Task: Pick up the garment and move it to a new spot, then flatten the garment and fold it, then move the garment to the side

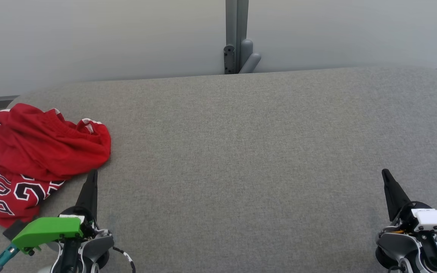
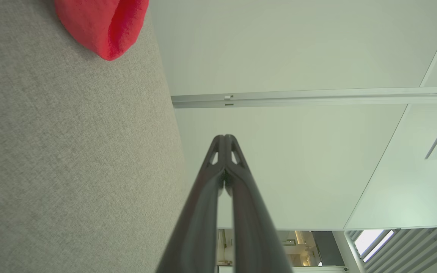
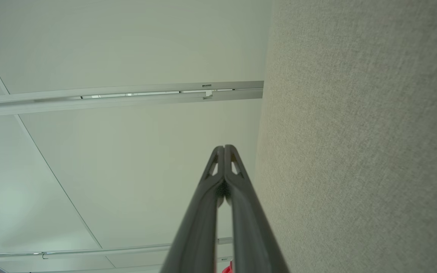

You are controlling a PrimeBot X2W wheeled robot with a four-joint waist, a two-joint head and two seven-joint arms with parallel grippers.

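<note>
Lying crumpled at approx 9 o'clock in the head view, the red jersey (image 1: 40, 151) sits on the far-left end of the grey fabric tabletop (image 1: 241, 151), w/ its left side cut off by the frame edge. White-and-black lettering on its lower part is upside down & partly under a fold, so can't read it in full.

Left gripper (image 1: 92, 173) at 7 o'clock: fingers pressed together, tip just beside the jersey's near edge; touching or not, can't tell. A green cover (image 1: 47, 229) sits on its wrist. In the left wrist view the left gripper (image 2: 225, 138) is closed w/ nothing btwn the fingers; a rounded bit of red jersey (image 2: 104, 26) shows at 11 o'clock, top cut off.

Right gripper (image 1: 385, 173) at 4 o'clock, well apart from the jersey, also closed & empty; the white housing (image 1: 436, 220) behind it is partly out of frame. In the right wrist view the right gripper (image 3: 224, 148) has tips together; a red scrap (image 3: 228, 268) at 6 o'clock is mostly hidden behind the fingers, too small to identify.

Grey post (image 1: 236, 38) at 12 o'clock against the pale wall (image 1: 89, 38).
</note>
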